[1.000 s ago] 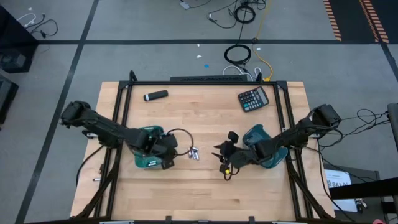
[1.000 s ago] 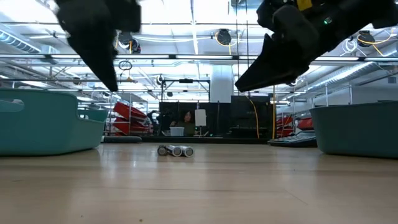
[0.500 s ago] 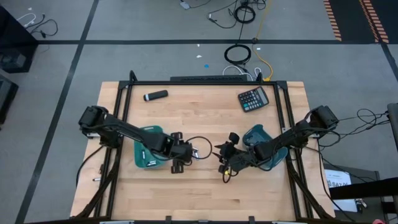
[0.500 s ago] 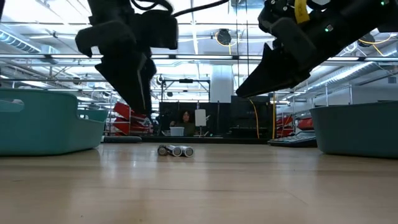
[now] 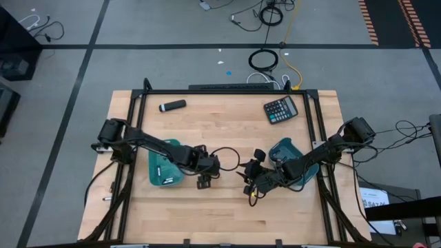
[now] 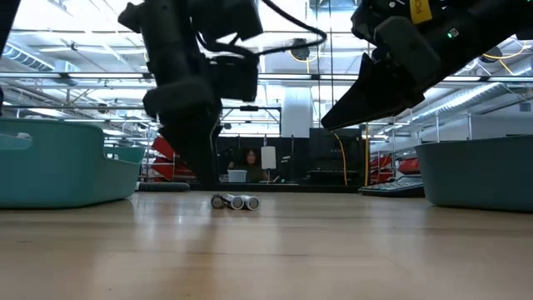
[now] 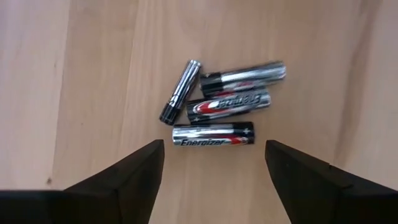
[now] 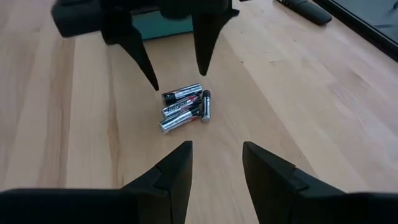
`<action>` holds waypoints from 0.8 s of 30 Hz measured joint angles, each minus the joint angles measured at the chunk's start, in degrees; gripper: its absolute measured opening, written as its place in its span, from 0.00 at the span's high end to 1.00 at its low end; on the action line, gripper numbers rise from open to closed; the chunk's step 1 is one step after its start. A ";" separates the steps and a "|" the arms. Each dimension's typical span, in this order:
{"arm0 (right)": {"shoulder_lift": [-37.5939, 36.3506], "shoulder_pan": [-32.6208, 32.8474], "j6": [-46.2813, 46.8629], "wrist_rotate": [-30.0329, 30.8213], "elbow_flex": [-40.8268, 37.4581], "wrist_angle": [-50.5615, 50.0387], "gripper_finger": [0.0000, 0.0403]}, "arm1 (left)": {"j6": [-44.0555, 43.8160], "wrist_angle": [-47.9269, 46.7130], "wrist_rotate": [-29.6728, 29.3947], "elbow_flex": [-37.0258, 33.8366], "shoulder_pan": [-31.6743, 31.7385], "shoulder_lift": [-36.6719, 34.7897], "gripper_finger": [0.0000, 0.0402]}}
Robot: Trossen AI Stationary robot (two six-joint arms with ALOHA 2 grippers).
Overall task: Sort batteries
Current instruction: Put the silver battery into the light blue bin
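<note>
The left gripper (image 7: 213, 165) hangs right over a cluster of 4 batteries (image 7: 221, 106) lying touching one another on the bare wooden table (image 5: 227, 131), between the 2 teal bins (image 5: 164, 172). Its fingers are spread wide and hold nothing. This looks like the reach before a pick; next it should drop and close on the nearest Energizer cell (image 7: 212, 134). The right gripper (image 8: 216, 163) waits nearby, also parted and empty.

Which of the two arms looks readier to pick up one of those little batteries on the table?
Probably the left. Its gripper hangs directly over the batteries, fingers open and pointing down at them. The right gripper is also open but sits off to the side, farther from the pile.
</note>
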 joint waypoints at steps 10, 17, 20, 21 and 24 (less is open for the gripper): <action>0.00 0.37 -0.20 0.07 0.00 -0.35 0.67 | 0.49 1.64 2.06 -0.04 2.11 0.33 0.19; 0.00 0.37 -0.39 0.04 0.00 -0.41 0.67 | 0.52 2.22 2.98 -0.04 2.66 0.33 0.19; 0.00 0.37 -0.42 0.02 0.00 -0.41 0.67 | 0.54 2.77 3.54 -0.04 2.80 1.17 0.19; 0.00 0.37 -0.42 0.01 0.00 -0.41 0.67 | 0.56 2.70 3.71 -0.05 2.79 1.57 0.19; 0.00 0.37 -0.42 -0.02 -0.02 -0.52 0.67 | 0.56 3.14 4.69 -0.07 2.79 3.14 0.19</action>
